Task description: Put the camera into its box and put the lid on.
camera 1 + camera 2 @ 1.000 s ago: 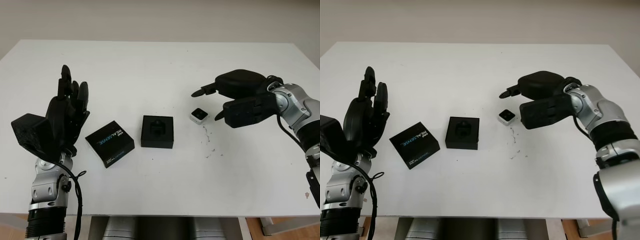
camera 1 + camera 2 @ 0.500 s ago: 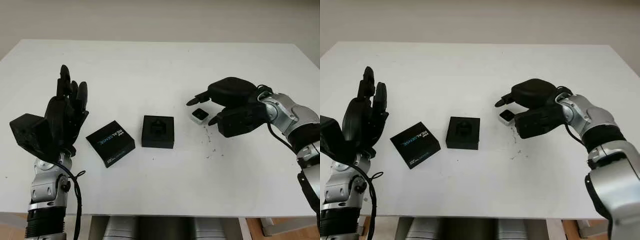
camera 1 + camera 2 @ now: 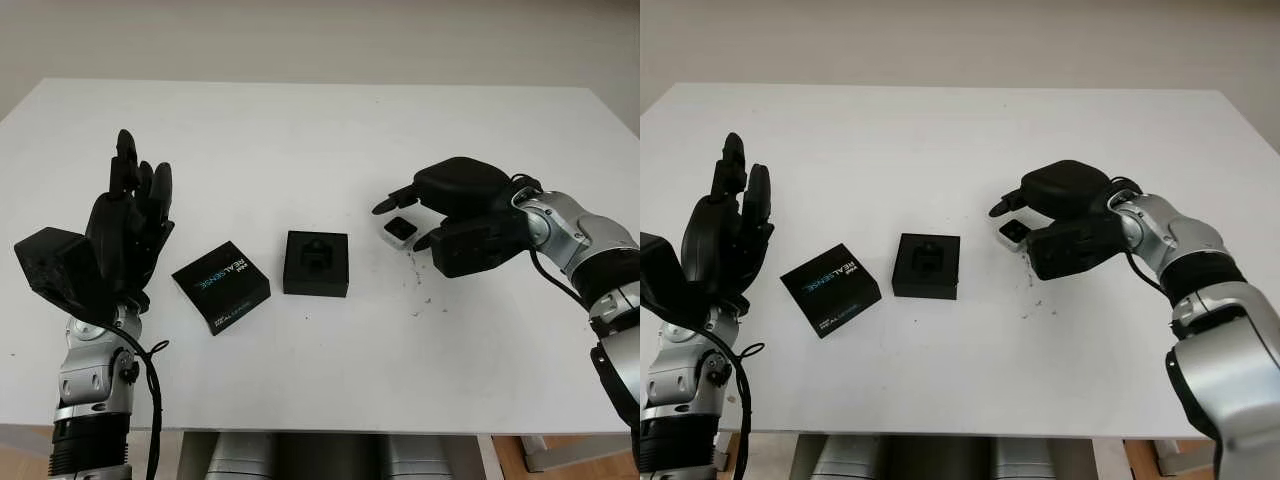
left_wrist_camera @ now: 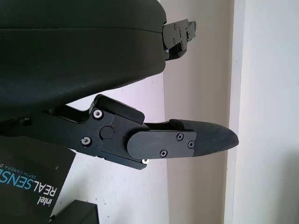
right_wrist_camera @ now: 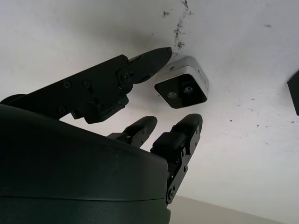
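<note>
The camera (image 3: 400, 231) is a small white cube with a black face, lying on the white table right of centre. My right hand (image 3: 402, 224) is open and straddles it: in the right wrist view the thumb tip (image 5: 156, 58) is at one edge of the camera (image 5: 181, 87) and the fingertips (image 5: 189, 123) are just off the other side. The open black box (image 3: 315, 263) with its moulded insert sits at mid-table. Its black lid (image 3: 220, 286), printed REALSENSE, lies flat to the left. My left hand (image 3: 142, 168) is raised upright at the far left, open, holding nothing.
Dark scuff marks (image 3: 424, 298) speckle the table just in front of the camera. The white table (image 3: 320, 380) runs wide behind and in front of the objects, with its front edge close to my body.
My right hand has come left and down from beside the camera to straddle it, thumb on one side, fingers on the other. The left hand, box and lid have not moved.
</note>
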Robot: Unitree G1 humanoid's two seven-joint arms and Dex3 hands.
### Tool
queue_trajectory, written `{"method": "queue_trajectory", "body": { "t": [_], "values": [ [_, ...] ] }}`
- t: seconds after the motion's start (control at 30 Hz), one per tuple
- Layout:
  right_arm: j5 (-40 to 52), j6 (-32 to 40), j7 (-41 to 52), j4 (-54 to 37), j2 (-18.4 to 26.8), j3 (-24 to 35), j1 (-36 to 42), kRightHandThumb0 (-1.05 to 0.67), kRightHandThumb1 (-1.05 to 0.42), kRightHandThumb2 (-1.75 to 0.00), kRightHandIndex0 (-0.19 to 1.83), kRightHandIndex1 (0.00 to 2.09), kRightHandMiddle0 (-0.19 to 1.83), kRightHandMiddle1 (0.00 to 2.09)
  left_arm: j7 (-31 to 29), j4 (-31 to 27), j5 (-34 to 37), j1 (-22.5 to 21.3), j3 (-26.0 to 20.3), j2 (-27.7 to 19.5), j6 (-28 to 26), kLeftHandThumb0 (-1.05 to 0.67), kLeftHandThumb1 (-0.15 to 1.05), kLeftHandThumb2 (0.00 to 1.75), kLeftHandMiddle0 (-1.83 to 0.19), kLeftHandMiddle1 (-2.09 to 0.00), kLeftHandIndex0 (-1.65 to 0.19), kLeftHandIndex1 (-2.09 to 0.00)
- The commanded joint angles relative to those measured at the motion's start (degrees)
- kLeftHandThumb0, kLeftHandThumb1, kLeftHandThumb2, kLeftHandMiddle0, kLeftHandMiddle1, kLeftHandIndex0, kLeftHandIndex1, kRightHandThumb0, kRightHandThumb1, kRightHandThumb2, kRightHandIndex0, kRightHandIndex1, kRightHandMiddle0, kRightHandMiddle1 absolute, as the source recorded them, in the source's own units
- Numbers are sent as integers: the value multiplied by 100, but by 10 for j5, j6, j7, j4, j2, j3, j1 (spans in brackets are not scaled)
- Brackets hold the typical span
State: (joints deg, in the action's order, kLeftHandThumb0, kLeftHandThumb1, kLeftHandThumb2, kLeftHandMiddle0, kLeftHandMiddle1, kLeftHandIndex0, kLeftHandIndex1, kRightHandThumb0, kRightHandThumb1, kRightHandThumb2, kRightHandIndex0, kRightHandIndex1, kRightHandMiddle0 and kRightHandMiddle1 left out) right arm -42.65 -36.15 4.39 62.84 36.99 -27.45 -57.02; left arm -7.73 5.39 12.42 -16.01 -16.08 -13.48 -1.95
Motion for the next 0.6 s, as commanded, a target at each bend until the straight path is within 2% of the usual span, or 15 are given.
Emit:
{"method": "queue_trajectory", "body": {
  "t": [0.0,0.37,0.43,0.5,0.57],
  "values": [
    [-2,0,-3,6,-5,-5,-11,-26,-85,-6,60,22,70,13,-3,-1,2,-9,-3,-9,1,-78,105,40,19,0,19,0],
    [-17,6,-21,25,-7,-22,-11,-28,-89,-6,54,29,74,17,-6,-2,2,-9,-4,-14,2,-78,105,42,19,0,19,0],
    [-16,6,-27,29,-9,-24,-10,-29,-90,-5,45,47,69,29,-7,-2,6,-9,-5,-15,0,-77,105,41,19,0,19,0],
    [-17,6,-33,32,-10,-25,-8,-29,-90,-5,32,74,53,61,-7,-1,6,-10,-5,-16,-2,-78,105,40,19,0,19,0],
    [-19,1,-42,35,-11,-27,-7,-29,-89,-5,29,81,48,76,-6,-2,3,-10,-3,-18,0,-78,105,40,19,0,19,0]
  ]
}}
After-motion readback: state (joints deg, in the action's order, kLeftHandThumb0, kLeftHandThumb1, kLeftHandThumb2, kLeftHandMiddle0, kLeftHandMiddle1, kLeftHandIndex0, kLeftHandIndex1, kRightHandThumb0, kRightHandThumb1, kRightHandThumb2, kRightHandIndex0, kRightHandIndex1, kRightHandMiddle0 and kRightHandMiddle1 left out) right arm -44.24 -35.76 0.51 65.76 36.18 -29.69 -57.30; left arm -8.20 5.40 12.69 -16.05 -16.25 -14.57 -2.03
